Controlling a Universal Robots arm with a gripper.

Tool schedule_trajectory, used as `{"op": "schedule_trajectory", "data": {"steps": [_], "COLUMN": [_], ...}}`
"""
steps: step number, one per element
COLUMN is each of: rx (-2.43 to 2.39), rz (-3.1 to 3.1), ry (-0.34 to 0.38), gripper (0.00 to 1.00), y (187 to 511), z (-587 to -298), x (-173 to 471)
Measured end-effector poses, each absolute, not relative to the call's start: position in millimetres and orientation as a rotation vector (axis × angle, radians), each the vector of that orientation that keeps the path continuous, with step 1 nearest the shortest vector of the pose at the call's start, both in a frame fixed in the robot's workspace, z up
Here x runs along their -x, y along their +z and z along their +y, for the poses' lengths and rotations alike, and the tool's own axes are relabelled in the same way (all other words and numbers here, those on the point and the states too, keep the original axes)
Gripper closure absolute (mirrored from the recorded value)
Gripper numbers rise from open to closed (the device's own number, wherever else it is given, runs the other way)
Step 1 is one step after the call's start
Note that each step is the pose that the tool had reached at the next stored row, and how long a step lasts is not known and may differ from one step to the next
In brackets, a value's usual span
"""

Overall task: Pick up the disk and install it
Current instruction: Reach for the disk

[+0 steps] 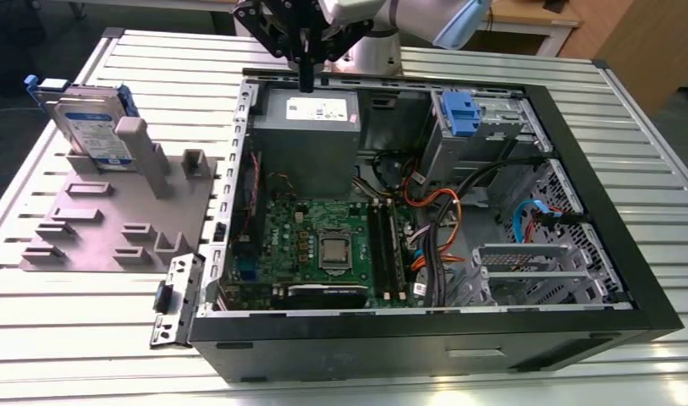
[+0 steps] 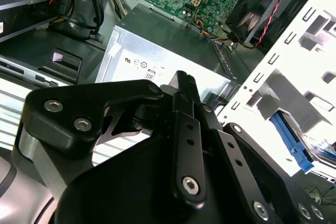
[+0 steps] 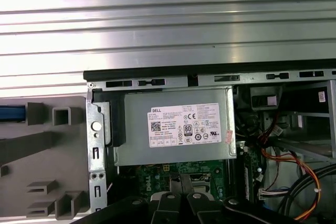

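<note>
- The gripper [image 1: 307, 83] hangs over the far end of the open computer case [image 1: 434, 334], directly above the grey power supply [image 1: 307, 127]. Its fingers are pressed together and nothing is held between them.
- The same is borne out in the second wrist view, where the clenched gripper [image 2: 184, 80] is pointed toward the white-stickered power supply [image 2: 173, 45].
- The disk [image 1: 90, 127] is not being grasped. It is outside the case, stood on edge in a slot of the grey fixture [image 1: 96, 233] laid on the slatted surface [image 1: 84, 338]. It is propped against one of the fixture's upright posts (its blue bracket can be made out around the upper edge).
- The relation that matters is this: the disk lies toward the exterior view's left of the gripper and well apart from it. The case's side wall stands between the two.
- The disk's long axis is judged to run roughly upward with a slight lean, so that a narrow edge is offered upward. Its labelled face is turned toward the exterior camera.
- In the first wrist view the power supply [image 3: 176, 132] is seen just beyond the gripper's linkage, and the fixture [image 3: 47, 156] is seen off to one side.
- As things lie, the pick-up is judged not yet done, since the disk sits in its slot untouched.
</note>
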State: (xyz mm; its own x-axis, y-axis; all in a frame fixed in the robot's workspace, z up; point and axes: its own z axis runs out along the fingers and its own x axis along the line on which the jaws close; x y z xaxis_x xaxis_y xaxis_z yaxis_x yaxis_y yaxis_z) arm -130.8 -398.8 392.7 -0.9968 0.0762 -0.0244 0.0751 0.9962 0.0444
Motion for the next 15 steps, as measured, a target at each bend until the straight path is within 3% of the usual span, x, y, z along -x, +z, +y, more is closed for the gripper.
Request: {"op": "schedule_trajectory", "data": {"steps": [15], "rx": [-0.118], "rz": [3.113], "ry": [0.067], "gripper": [0.89], "y": [391.1], "z": [-398.9], "x": [142.3]}}
